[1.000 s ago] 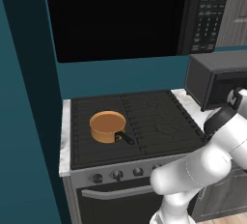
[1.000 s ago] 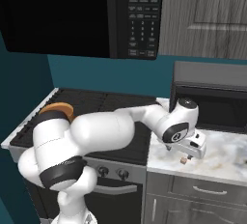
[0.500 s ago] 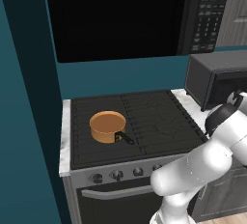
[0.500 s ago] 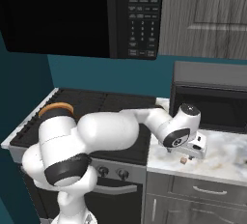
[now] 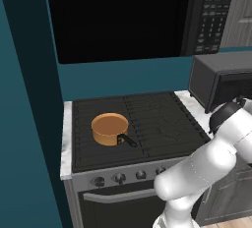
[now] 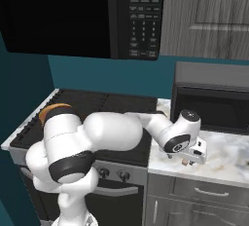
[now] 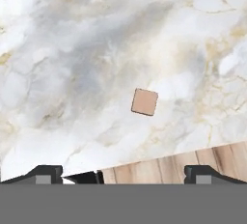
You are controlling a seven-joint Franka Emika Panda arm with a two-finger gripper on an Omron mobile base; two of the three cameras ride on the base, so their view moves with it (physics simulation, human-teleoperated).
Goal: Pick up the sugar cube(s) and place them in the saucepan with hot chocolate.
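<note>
A small tan sugar cube (image 7: 144, 102) lies on the white marble counter (image 7: 72, 73), just above and between my finger tips in the hand view. My gripper (image 7: 126, 174) hangs open over it with nothing between the fingers (image 7: 46, 172). In the right base view the gripper (image 6: 192, 156) points down at the counter (image 6: 219, 164), right of the stove. The orange-copper saucepan (image 5: 110, 128) with its short black handle stands on the front left burner, far to the left of the hand. Its rim (image 6: 52, 109) peeks out behind my arm.
A black countertop oven (image 6: 214, 98) stands at the back of the counter, right behind the hand. The black stove (image 5: 157, 119) lies between counter and saucepan. A microwave (image 6: 141, 15) hangs overhead. The counter's front edge and wooden floor (image 7: 193, 162) run close by the cube.
The hand has sunk lower toward the counter and shifted slightly, staying open. The saucepan has not moved.
</note>
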